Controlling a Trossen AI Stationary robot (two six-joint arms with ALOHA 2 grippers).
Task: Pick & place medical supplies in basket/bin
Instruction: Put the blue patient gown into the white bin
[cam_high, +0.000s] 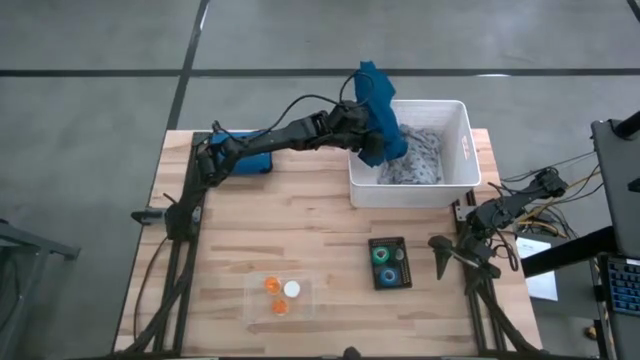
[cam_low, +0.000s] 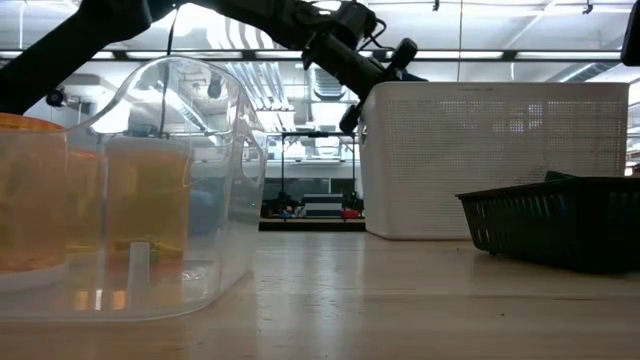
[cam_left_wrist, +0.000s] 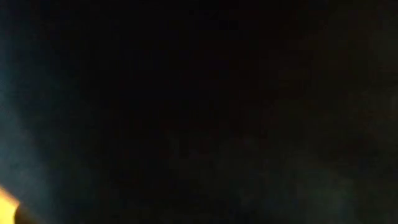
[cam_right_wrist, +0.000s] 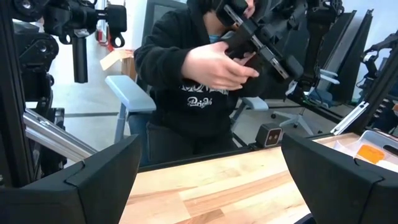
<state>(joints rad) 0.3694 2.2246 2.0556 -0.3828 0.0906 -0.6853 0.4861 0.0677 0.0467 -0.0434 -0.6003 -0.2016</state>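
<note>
Dark blue cloth (cam_high: 379, 112) hangs bunched from the left gripper (cam_high: 362, 118), which is clamped on it above the far part of the left wall of the white tub (cam_high: 410, 190) at the table's far right corner; part of the cloth drapes over the rim and into the tub. Inside the tub lies the pale grey patterned cloth (cam_high: 420, 160). The left wrist view is almost wholly dark, covered by fabric. Toward the near edge, a small black tray (cam_high: 389, 281) holds the green tape roll (cam_high: 380, 256) and blue tape roll (cam_high: 390, 274), and left of it a clear tray (cam_high: 258, 298) holds orange pill bottles, one with a white cap (cam_high: 291, 290) on top. The bright blue pouch (cam_high: 252, 160) lies near the far left corner, partly under the left arm. The right gripper (cam_high: 441, 262) rests at the table's right edge with its fingers (cam_right_wrist: 102, 180) spread wide and nothing between them. In the right wrist view a person in a dark hoodie (cam_right_wrist: 186, 81) sits beyond the table, handling a black device.
</note>
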